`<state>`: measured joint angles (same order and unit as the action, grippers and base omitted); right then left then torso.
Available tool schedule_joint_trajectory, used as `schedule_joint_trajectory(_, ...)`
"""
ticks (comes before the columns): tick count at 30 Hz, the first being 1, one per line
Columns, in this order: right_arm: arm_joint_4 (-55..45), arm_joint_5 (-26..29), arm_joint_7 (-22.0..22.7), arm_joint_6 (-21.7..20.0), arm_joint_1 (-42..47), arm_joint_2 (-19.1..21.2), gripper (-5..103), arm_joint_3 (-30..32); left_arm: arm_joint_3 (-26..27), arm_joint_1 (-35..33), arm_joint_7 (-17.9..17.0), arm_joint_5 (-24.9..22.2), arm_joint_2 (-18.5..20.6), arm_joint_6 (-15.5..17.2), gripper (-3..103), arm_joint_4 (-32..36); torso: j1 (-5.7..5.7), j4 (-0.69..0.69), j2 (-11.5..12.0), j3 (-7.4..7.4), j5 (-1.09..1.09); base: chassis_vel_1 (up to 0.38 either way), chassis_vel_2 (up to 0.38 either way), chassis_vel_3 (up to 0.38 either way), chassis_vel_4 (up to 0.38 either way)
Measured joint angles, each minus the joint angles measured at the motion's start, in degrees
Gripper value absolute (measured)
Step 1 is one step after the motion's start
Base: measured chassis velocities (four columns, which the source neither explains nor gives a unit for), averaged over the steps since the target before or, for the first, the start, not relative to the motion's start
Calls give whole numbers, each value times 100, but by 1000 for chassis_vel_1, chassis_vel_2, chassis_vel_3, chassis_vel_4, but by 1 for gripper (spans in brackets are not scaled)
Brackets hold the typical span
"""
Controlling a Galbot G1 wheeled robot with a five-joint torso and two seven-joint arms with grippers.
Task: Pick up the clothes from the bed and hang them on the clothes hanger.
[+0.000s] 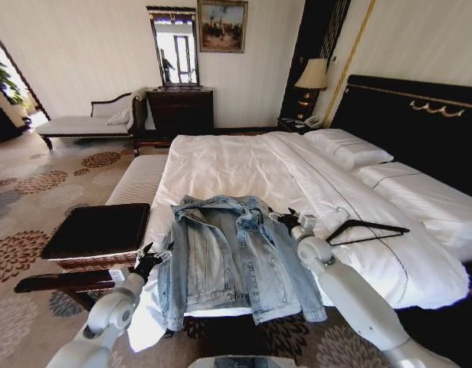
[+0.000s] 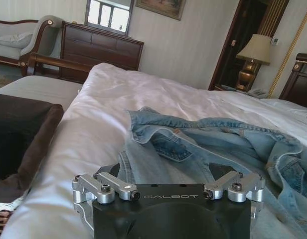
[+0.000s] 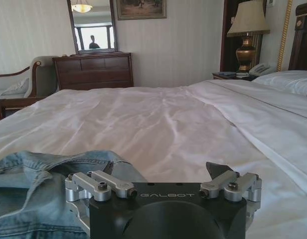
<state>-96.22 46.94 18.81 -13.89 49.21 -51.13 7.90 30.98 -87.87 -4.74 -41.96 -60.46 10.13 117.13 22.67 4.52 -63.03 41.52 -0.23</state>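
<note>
The clothes, a light-blue denim jacket (image 1: 236, 257), lie spread front-up at the foot of the bed (image 1: 244, 165), with the hem hanging over the edge. The black clothes hanger (image 1: 366, 230) lies flat on the white sheet to the jacket's right. My left gripper (image 1: 153, 257) hovers open just off the jacket's left sleeve; in its wrist view the left gripper (image 2: 166, 172) faces the jacket (image 2: 218, 144). My right gripper (image 1: 291, 221) stands open by the jacket's right shoulder, between collar and hanger; the right gripper (image 3: 166, 174) has the jacket (image 3: 49, 189) beside it.
A dark-lined wicker basket stands close to the bed's left side by my left arm. White pillows (image 1: 347, 147) and a tall black headboard (image 1: 420, 130) are on the right. A dark dresser (image 1: 181, 111), a chaise lounge (image 1: 83, 123) and a lamp (image 1: 313, 77) stand at the far wall.
</note>
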Motion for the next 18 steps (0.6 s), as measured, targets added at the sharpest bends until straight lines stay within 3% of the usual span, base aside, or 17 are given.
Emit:
schedule_joint_trajectory(9, 166, 111, 61, -170, -261, 623, 100, -51, -344, -88, -69, 502, -319, 48, 100, 312, 0, -2, 0, 0, -1, 0, 0, 0, 0)
schedule_joint_trajectory(11, 279, 91, 8, -202, -356, 1055, 100, -117, -536, -63, -62, 813, -442, 37, 100, 294, 1, -1, 1, 0, 0, 0, 0, 0, 0)
schedule_joint_trajectory(14, 327, 80, -75, -238, -377, 1368, 100, -153, -664, -36, -69, 863, -499, 36, 100, 269, 1, 0, 0, 0, 0, 0, 0, 0, 0)
schedule_joint_trajectory(15, 348, 79, -219, -311, -362, 1666, 100, -158, -770, -21, -100, 885, -547, 27, 100, 256, 1, 2, 0, 0, -2, 0, 0, 0, 0)
schedule_joint_trajectory(18, 398, 144, -347, -287, -292, 1856, 100, -119, -866, -56, -153, 892, -604, -1, 100, 251, 1, 2, 0, 0, -2, 0, 0, 0, 0)
